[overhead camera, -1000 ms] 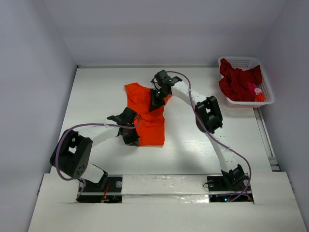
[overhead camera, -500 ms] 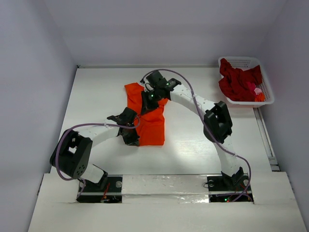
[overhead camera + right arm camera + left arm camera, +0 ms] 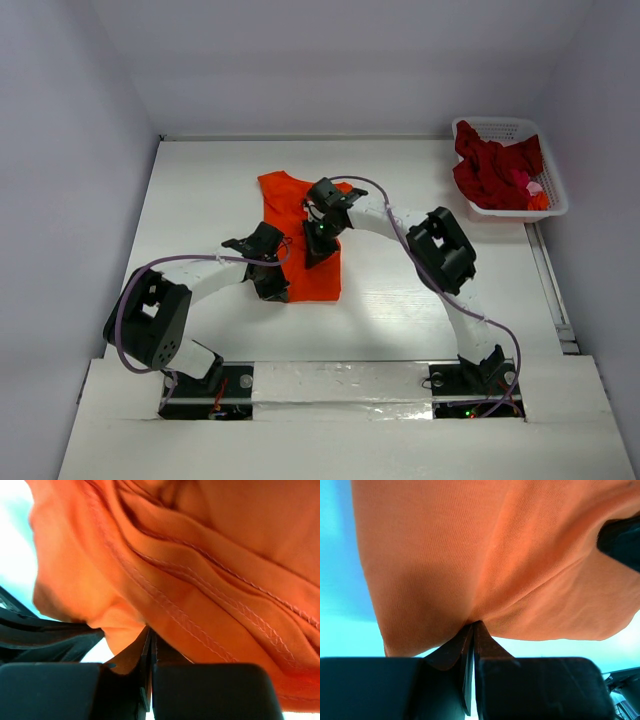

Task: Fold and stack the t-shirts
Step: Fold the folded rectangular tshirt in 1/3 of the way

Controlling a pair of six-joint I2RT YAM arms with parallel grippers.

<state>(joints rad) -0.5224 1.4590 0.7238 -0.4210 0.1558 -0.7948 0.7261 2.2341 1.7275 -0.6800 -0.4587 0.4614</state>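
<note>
from above, the orange t-shirt (image 3: 285, 195) lies mid-way across the counter (image 3: 200, 200), with the left fingers (image 3: 272, 287) at its near left edge and the right fingers (image 3: 318, 250) over its middle; the dark red t-shirts (image 3: 495, 170) are heaped in the white basket (image 3: 505, 124) at the far right. the left wrist view shows the left fingers (image 3: 451, 649) shut tight, pinching the shirt's edge. the right wrist view shows the right fingers (image 3: 131, 654) likewise closed on a stitched fold of it.
</note>
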